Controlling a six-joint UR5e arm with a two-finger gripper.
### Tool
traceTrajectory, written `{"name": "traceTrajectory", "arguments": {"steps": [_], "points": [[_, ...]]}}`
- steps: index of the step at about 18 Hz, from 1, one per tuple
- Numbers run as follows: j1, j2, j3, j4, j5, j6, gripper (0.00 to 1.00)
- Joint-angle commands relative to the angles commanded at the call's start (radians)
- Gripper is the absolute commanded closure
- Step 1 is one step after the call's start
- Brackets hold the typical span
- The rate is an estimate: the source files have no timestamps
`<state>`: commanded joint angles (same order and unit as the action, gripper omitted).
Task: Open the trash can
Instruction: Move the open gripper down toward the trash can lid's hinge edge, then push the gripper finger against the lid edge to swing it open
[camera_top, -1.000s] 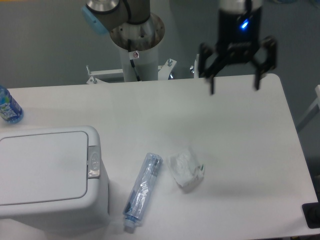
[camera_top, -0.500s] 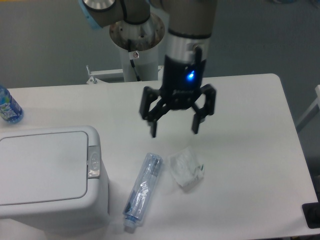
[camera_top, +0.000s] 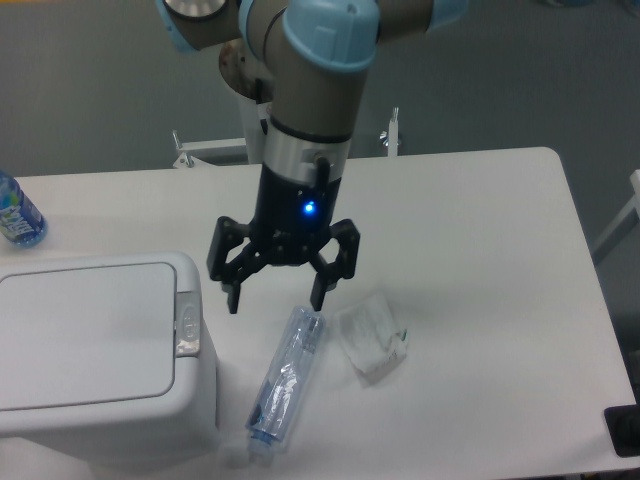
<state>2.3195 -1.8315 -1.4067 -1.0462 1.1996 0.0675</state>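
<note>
Robot lab, arm on a pedestal behind a bare white table, plain grey floor, no household furnishings

Nothing readable is showing anywhere right now. The blue-labelled bottle at the left edge of the table is carrying a label, but its print is blurring out completely. The clear bottle lying flat is showing no legible wording either.
</note>
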Motion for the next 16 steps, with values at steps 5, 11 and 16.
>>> {"name": "traceTrajectory", "arguments": {"steps": [5,11,16], "points": [[-0.011,-0.015,0.0,0.005,0.002,0.0,0.0],[-0.012,-0.022,-0.002,0.005,0.002,0.0,0.0],[-0.023,-0.028,-0.005,0.006,0.003,0.0,0.0]]}}
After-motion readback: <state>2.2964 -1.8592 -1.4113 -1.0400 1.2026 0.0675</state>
